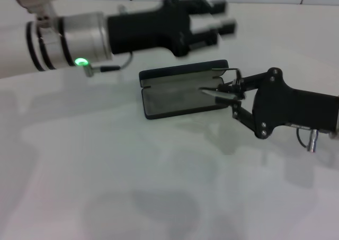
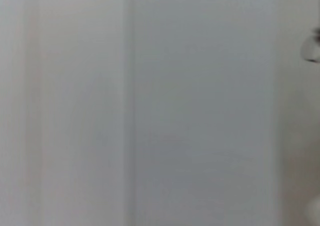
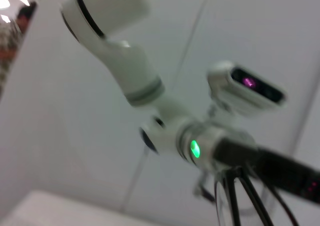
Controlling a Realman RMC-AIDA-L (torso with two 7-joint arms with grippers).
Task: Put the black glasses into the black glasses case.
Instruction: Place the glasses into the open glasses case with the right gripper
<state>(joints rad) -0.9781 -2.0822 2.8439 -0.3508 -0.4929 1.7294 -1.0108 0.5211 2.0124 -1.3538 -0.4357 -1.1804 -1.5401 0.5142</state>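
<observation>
My right gripper (image 1: 225,94) is clenched on the black glasses (image 1: 229,87), holding them at the right end of the open black glasses case (image 1: 180,89), which lies on the white table (image 1: 132,187) with its grey lining up. Judging from the head view, the glasses are partly over the tray but not yet laid flat in it; lowering, letting go, and perhaps shutting the lid remain. My left gripper (image 1: 222,17) hangs in the air beyond the case, fingers parted and carrying nothing.
</observation>
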